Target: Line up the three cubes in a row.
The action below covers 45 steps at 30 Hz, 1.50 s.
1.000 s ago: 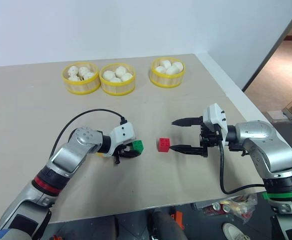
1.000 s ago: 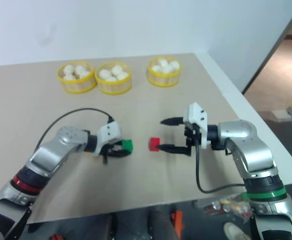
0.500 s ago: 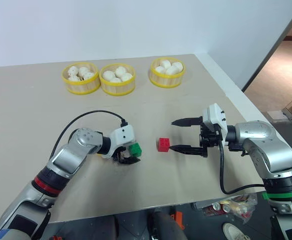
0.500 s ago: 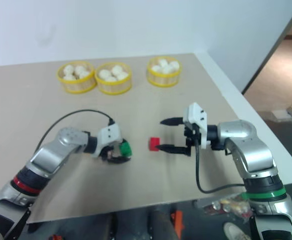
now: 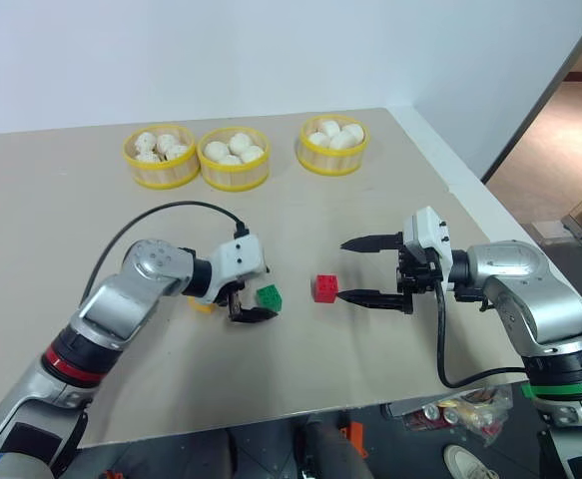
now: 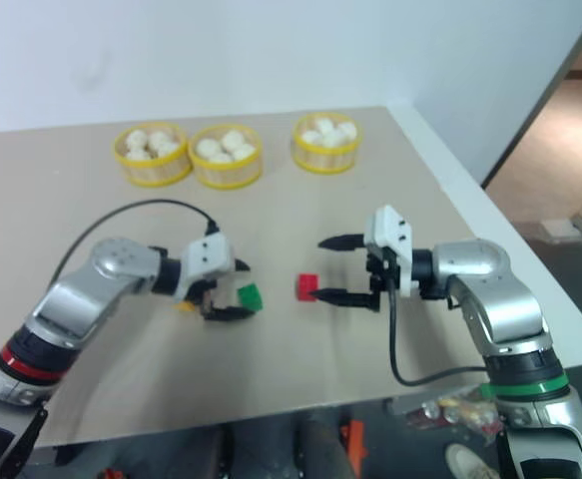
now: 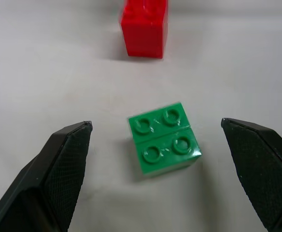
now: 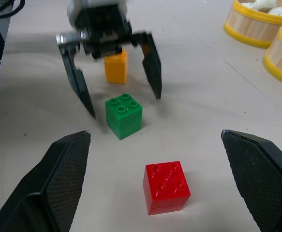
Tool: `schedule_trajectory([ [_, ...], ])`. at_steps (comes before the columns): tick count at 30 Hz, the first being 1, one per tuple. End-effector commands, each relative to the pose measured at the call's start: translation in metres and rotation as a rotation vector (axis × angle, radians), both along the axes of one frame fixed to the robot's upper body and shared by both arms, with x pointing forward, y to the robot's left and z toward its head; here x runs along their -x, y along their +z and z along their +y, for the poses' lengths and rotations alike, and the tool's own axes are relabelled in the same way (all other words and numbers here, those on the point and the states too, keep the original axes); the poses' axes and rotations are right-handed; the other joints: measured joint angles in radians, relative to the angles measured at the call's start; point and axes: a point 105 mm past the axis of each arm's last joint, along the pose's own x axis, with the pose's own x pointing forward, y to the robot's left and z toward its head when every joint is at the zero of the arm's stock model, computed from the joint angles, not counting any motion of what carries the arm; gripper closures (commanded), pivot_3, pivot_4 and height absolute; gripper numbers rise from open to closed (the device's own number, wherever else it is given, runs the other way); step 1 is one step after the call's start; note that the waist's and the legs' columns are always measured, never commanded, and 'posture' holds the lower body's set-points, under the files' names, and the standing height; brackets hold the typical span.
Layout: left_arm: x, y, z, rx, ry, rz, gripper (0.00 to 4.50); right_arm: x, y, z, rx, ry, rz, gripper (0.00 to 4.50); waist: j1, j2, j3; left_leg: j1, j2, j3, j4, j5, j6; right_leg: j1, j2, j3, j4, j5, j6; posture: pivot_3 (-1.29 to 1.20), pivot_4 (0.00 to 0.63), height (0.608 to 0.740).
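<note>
Beige tabletop (image 5: 61,220) against a plain white wall, with three yellow-rimmed baskets (image 5: 234,160) of white buns along the far side, well clear of the action (a doorway shows off to the right).

All three cubes sit on the table in a rough line: yellow one (image 8: 116,67), green one (image 5: 269,296), red one (image 5: 325,288). The left gripper (image 5: 248,300) hangs just over the green cube with its fingers spread and nothing in them, the cube standing free between them. The right gripper (image 5: 360,269) is also wide open and empty, one finger just beside the red cube.

Best move now, I'd say: lift the left arm straight up so a finger doesn't clip the green cube, then check the spacing, since green looks slightly twisted compared to red.
</note>
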Motion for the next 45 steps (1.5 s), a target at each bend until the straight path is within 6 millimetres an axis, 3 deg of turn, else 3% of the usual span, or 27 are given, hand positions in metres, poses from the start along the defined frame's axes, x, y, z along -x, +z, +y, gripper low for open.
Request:
schedule_trajectory([
  [1, 0.002, 0.040, 0.015, 0.142, 0.029, -0.048, 0.05, 0.000, 0.009, 0.002, 0.005, 0.020, -0.042, 0.00, 0.000, 0.000, 0.000, 0.000, 0.000, 0.000, 0.000, 0.000, 0.000, 0.000, 0.000, 0.000, 0.000, 0.000, 0.000, 0.00, 0.150, 0.740],
  [9, -0.011, 0.043, 0.103, 0.333, 0.155, -0.098, 0.05, -0.003, 0.007, 0.007, 0.003, 0.032, -0.046, 0.00, -0.002, 0.000, 0.000, 0.002, 0.001, 0.000, 0.000, 0.000, 0.000, 0.000, 0.001, -0.001, 0.002, -0.001, -0.002, 0.00, 0.150, 0.740],
  [13, -0.011, 0.029, 0.122, 0.312, 0.113, -0.081, 0.05, -0.005, 0.007, 0.009, 0.005, 0.041, -0.047, 0.00, 0.000, 0.000, 0.000, 0.002, 0.001, 0.000, 0.000, 0.000, 0.000, 0.000, 0.000, -0.001, 0.002, -0.001, -0.003, 0.00, 0.150, 0.740],
  [32, -0.010, -0.018, 0.120, 0.185, -0.082, -0.009, 0.05, -0.004, 0.007, 0.001, 0.046, 0.025, -0.044, 0.00, 0.002, 0.000, 0.000, 0.000, 0.001, 0.000, 0.000, 0.000, 0.000, -0.001, 0.001, -0.001, 0.003, -0.002, -0.003, 0.00, 0.150, 0.740],
  [36, -0.019, -0.023, 0.110, 0.193, -0.096, -0.033, 0.05, -0.003, 0.007, -0.001, 0.051, 0.019, -0.042, 0.00, 0.002, 0.000, 0.000, 0.000, 0.001, 0.001, 0.000, 0.000, 0.000, -0.001, 0.001, -0.001, 0.003, -0.002, -0.003, 0.00, 0.150, 0.740],
  [45, -0.021, -0.034, 0.100, 0.169, -0.153, -0.014, 0.05, 0.001, 0.006, -0.005, 0.061, 0.003, -0.033, 0.00, 0.001, 0.000, 0.000, 0.000, 0.001, 0.000, 0.000, 0.000, 0.000, -0.002, 0.001, 0.000, 0.003, -0.002, -0.003, 0.00, 0.150, 0.740],
])
